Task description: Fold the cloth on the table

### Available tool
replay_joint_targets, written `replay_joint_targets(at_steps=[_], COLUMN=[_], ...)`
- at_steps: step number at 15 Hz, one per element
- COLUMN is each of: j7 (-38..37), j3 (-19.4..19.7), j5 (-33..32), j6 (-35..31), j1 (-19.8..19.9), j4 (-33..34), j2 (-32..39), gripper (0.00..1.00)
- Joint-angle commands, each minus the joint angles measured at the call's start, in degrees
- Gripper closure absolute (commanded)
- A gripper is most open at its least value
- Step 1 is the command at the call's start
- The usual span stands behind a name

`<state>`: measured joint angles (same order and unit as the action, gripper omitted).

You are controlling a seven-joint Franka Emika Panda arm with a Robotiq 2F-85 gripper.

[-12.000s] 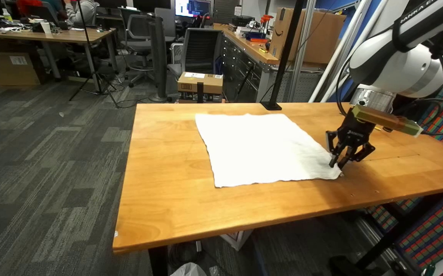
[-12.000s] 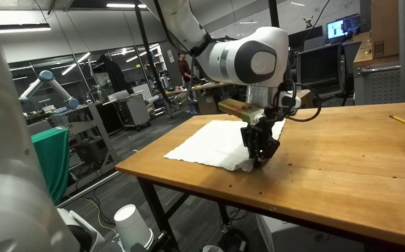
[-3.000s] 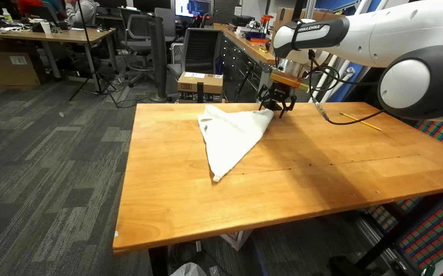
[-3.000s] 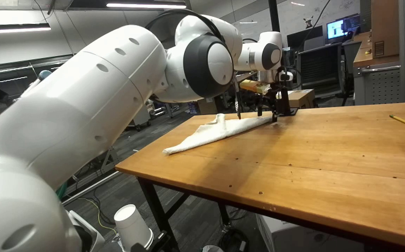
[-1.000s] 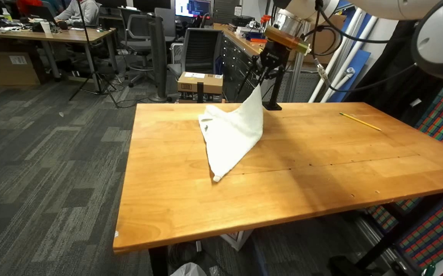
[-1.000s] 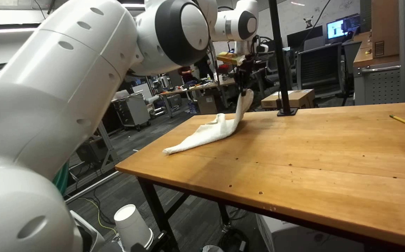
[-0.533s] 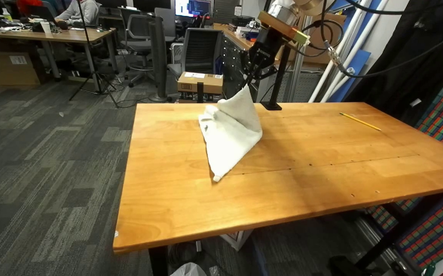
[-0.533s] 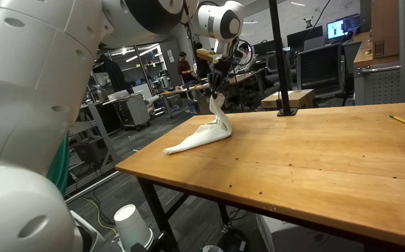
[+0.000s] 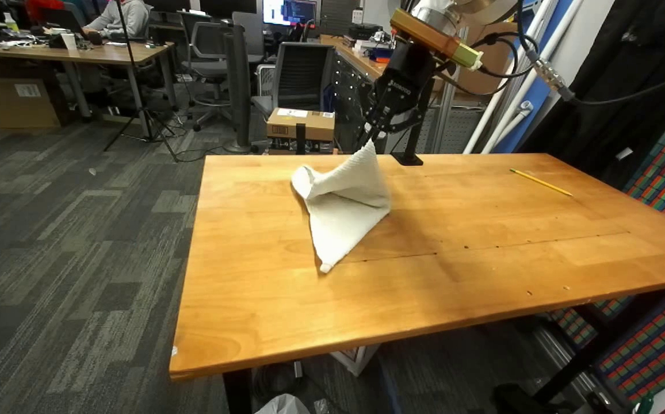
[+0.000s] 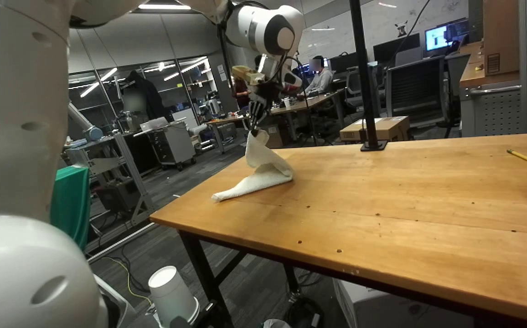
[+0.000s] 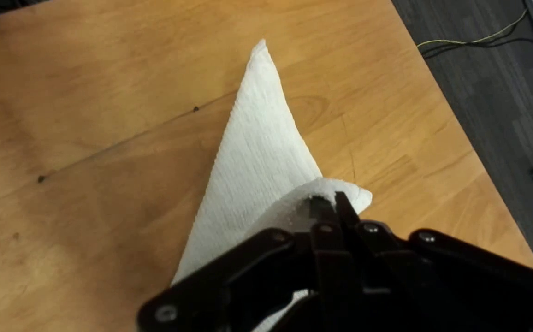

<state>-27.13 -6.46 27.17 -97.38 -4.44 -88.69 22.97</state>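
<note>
The white cloth (image 9: 338, 230) lies on the wooden table (image 9: 424, 299) as a folded triangle. One pointed corner lies flat toward the front edge in an exterior view. The opposite part is lifted and bends back over the rest. My gripper (image 9: 369, 138) is shut on the lifted corner and tilted, well above the table. In an exterior view the gripper (image 10: 255, 132) holds the cloth (image 10: 252, 184) by its raised tip. In the wrist view the fingertips close on the cloth (image 11: 257, 152) and the gripper (image 11: 332, 199) covers part of it.
A black pole (image 9: 407, 158) stands on the table's far edge, close to the gripper. A yellow pencil (image 9: 541, 182) lies on the table, away from the cloth. A table edge (image 11: 455, 120) runs beside the cloth in the wrist view.
The flat cloth was folded into a triangle. Then my gripper lifted one corner and carried it back over the cloth, away from the pole. In the last half second it came slightly lower.
</note>
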Motion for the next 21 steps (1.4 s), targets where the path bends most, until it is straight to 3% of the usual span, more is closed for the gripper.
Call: replay_joint_targets(at_steps=[1,5,6,8,17,21], j7=[-3.4,-6.6,-7.5,-8.4,-7.8,-4.8], j3=[0.2,-0.5,-0.6,-1.0,-1.1,-0.7], j5=[0.6,-0.1,-0.4,-0.6,0.9,4.1], j6=[-5.3,-7.1,-7.5,-7.0,-7.2,-11.6], j1=[-3.4,-6.0,-6.5,-7.0,-6.3,-5.0], j4=[-12.7,-18.3,-19.5,-20.7,-24.8,-28.5], j2=[-9.5,-13.4,-14.3,-15.2,-17.5,-20.6], gripper=[0.98,0.98,0.72,0.68,0.01,0.00])
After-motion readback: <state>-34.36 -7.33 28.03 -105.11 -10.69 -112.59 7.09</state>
